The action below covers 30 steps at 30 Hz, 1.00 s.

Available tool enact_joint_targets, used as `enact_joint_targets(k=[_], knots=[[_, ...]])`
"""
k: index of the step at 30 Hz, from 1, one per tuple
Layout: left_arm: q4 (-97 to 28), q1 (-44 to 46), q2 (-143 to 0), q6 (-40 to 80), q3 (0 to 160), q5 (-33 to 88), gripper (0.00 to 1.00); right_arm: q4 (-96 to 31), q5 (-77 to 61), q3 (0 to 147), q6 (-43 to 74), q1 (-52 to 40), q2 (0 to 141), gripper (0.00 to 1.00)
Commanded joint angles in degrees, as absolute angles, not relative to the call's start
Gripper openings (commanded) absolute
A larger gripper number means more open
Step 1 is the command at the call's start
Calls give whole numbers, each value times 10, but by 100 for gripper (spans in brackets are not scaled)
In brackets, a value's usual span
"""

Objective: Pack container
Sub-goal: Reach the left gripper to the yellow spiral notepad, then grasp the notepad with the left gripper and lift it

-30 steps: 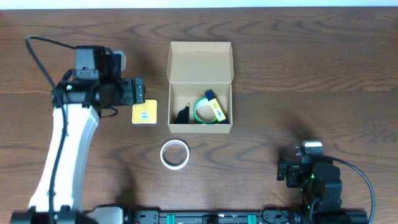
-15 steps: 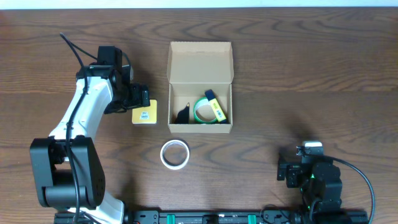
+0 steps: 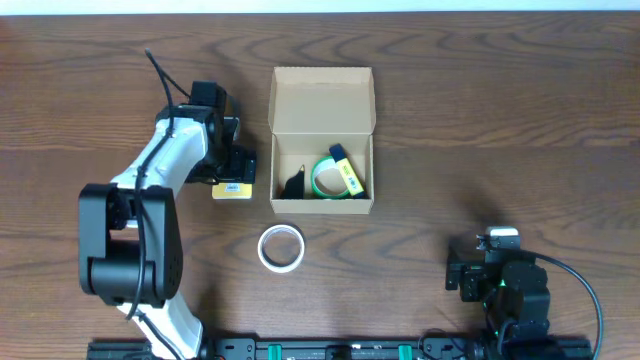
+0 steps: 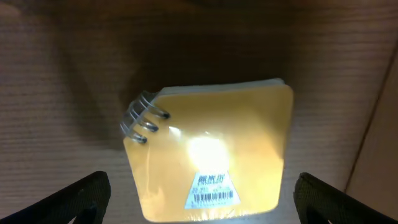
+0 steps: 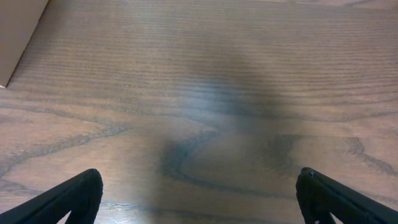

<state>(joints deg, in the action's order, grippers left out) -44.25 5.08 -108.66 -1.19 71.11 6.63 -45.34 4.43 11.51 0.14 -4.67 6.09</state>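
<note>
The brown cardboard container (image 3: 321, 170) lies open on the table, its flap lid (image 3: 322, 100) folded back. Inside are a green tape roll (image 3: 328, 179), a blue-and-yellow item (image 3: 345, 170) and a black clip (image 3: 296, 183). A white tape roll (image 3: 281, 248) lies in front of the box. A yellow spiral pad (image 3: 232, 187) lies left of the box; it fills the left wrist view (image 4: 208, 158). My left gripper (image 3: 240, 165) is open right above the pad, fingers spread on both sides (image 4: 202, 198). My right gripper (image 3: 462, 272) is open and empty over bare table (image 5: 199, 199).
The box's corner shows at the top left of the right wrist view (image 5: 18, 31) and its wall at the right edge of the left wrist view (image 4: 379, 143). The wooden table (image 3: 500, 130) stretches right of the box.
My left arm has swung right and its gripper has come over the yellow pad beside the box. The right arm, the box and the white roll have not moved.
</note>
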Motion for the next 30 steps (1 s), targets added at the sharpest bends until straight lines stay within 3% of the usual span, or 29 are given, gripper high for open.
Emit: enact_joint_targets(k=[1,30], knots=[[-434,51,-1094,4,718,55,95,-453,43,114,-5,-41,57,99],[-428,71,-1094,7,687,15,95,-453,43,114,-5,-41,57,99]])
